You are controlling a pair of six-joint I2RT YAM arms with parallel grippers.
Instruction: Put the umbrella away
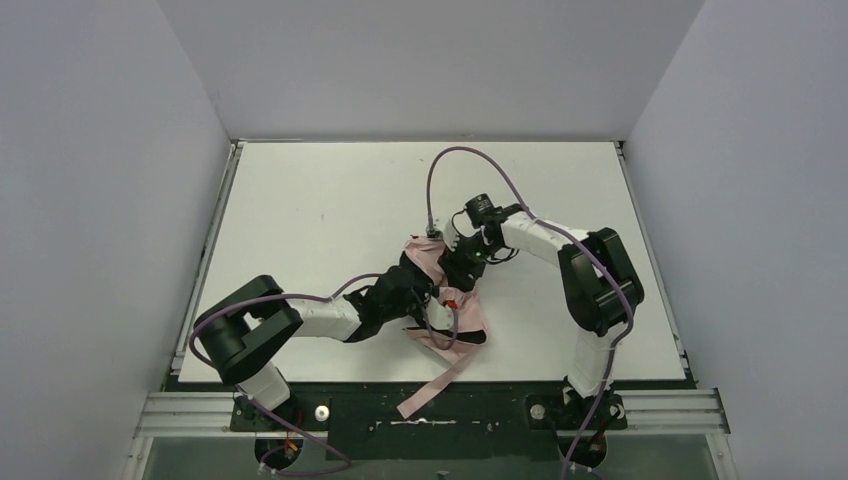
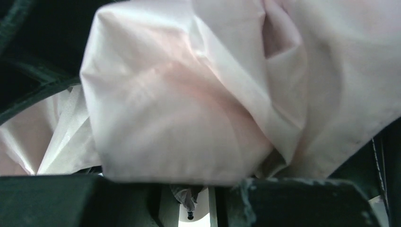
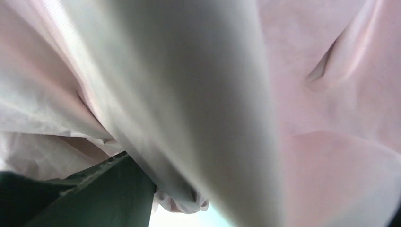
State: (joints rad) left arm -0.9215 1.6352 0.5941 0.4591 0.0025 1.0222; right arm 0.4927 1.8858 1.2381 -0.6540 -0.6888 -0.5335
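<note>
The umbrella (image 1: 466, 316) lies bunched at the middle of the table, pale pink canopy outward, with black parts showing at its near edge. A pink strap (image 1: 430, 388) trails from it over the table's front edge. My left gripper (image 1: 424, 292) reaches in from the left and is closed on canopy cloth. In the left wrist view the pink cloth (image 2: 189, 104) lies over both dark fingers (image 2: 71, 201), and a rib tip (image 2: 190, 215) hangs in the narrow gap. My right gripper (image 1: 456, 266) comes from the far right. In its view, cloth (image 3: 198, 94) covers all but one finger (image 3: 80, 198).
The white table (image 1: 300, 200) is walled by grey panels on the left, right and back. A dark rail with metal profiles (image 1: 660, 408) runs along the front edge. Purple cables (image 1: 440, 165) loop above both arms.
</note>
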